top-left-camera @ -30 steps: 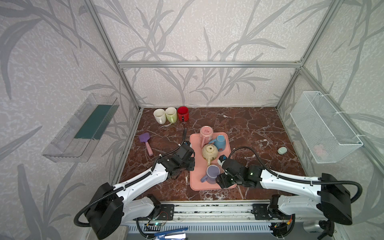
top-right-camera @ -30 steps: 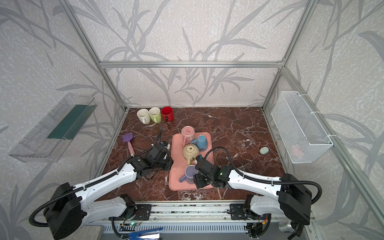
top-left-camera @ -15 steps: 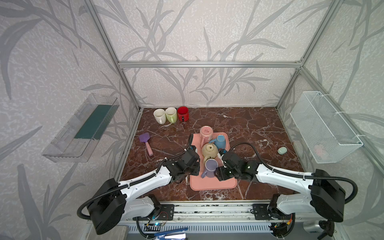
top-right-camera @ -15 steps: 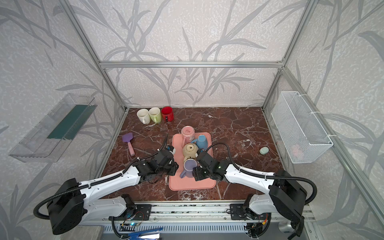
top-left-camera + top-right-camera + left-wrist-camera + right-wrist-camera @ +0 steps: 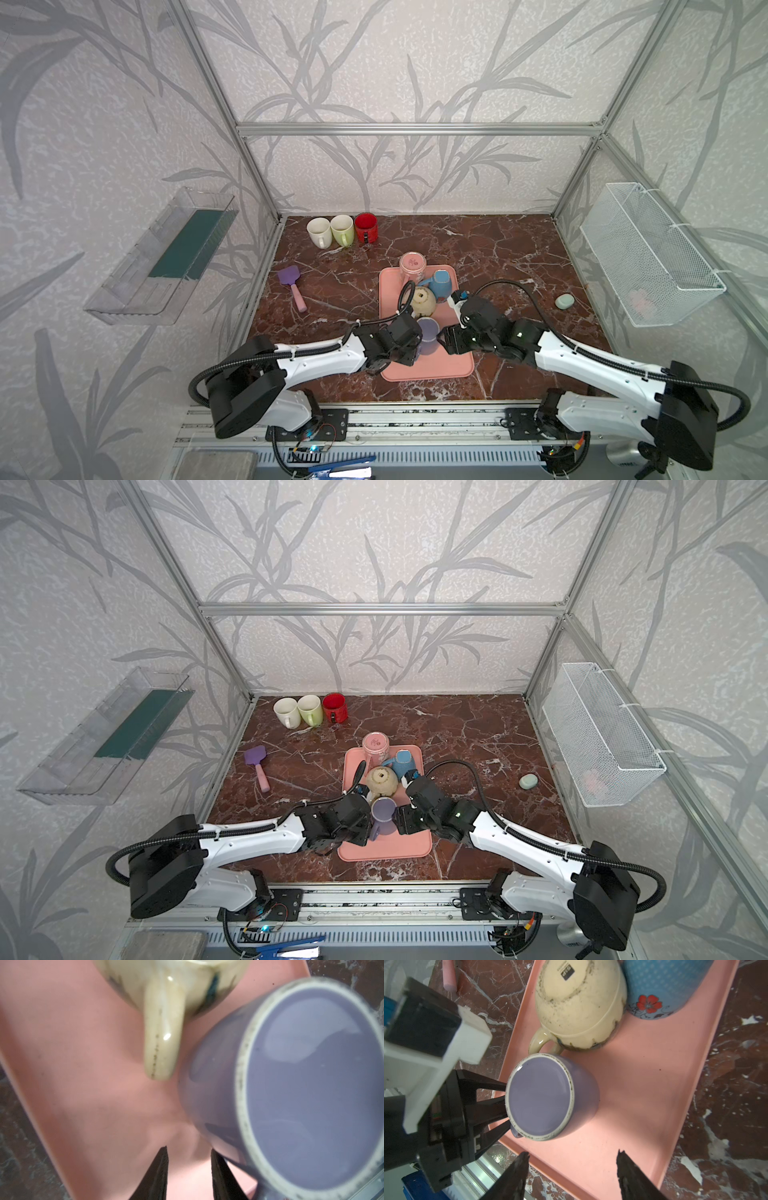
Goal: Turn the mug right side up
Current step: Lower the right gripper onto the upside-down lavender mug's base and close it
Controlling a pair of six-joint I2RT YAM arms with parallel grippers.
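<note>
The purple mug (image 5: 428, 330) (image 5: 383, 810) stands upside down on the pink tray (image 5: 436, 368), its flat base (image 5: 539, 1097) facing up. Its handle (image 5: 517, 1136) points toward my left gripper (image 5: 417, 350) (image 5: 368, 830). That gripper's fingers (image 5: 492, 1105) reach in against the mug's side at the handle. In the left wrist view the left gripper (image 5: 188, 1150) shows a narrow gap with only tray in it, and the mug (image 5: 311, 1084) lies just beside one finger. My right gripper (image 5: 443, 338) (image 5: 572, 1152) is open on the mug's other side, holding nothing.
A cream mug (image 5: 423, 301), a blue flowered mug (image 5: 440, 282) and a pink mug (image 5: 412, 266) crowd the tray's far half, all upside down. White, green and red mugs (image 5: 342, 228) stand at the back left. A purple spatula (image 5: 291, 282) and a green lump (image 5: 564, 301) lie on the marble.
The left arm has closed in on the purple mug, while the right has drawn back slightly. The left gripper came from beside the tray to the mug's handle and its jaws have narrowed.
</note>
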